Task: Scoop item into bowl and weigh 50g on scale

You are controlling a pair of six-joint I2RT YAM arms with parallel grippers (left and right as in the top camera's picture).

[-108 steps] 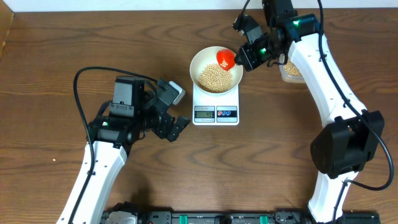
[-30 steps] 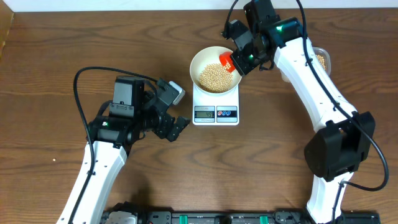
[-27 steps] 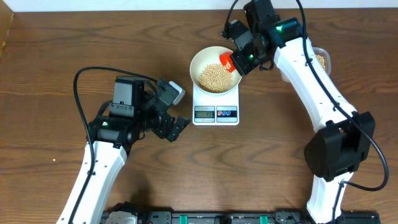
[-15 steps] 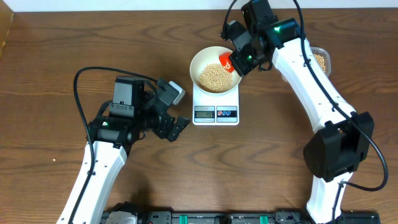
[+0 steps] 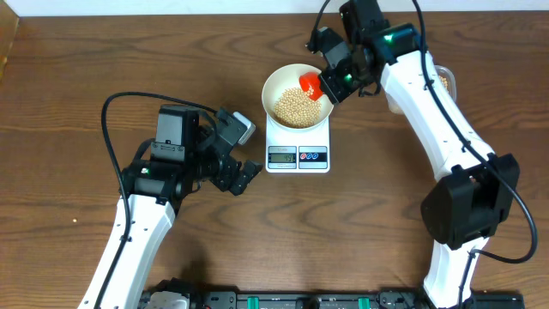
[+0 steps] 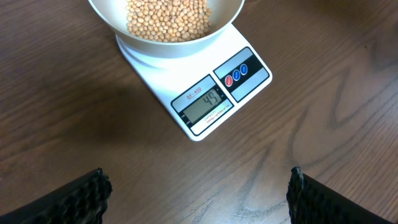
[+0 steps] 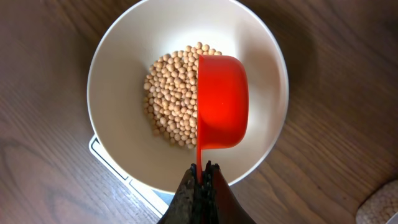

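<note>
The white bowl (image 5: 271, 86) stands on the white scale (image 5: 298, 156) and holds a heap of tan beans (image 5: 294, 106). My right gripper (image 5: 330, 81) is shut on the thin handle of a red scoop (image 5: 309, 81) that hangs over the bowl's right half. In the right wrist view the scoop (image 7: 221, 102) is turned on its side above the beans (image 7: 171, 102), with the gripper (image 7: 202, 168) clamped on its handle. My left gripper (image 5: 249, 151) stands open left of the scale. Its wrist view shows the gripper (image 6: 198, 180) empty over bare wood, near the scale's lit display (image 6: 205, 106).
A clear tub (image 5: 443, 83) with more beans sits at the back right, partly behind the right arm, and its corner (image 7: 380, 208) shows in the right wrist view. The table's back edge lies just beyond the bowl.
The right gripper has barely moved, and the red scoop has turned a little over the bowl. The left arm has not moved.
</note>
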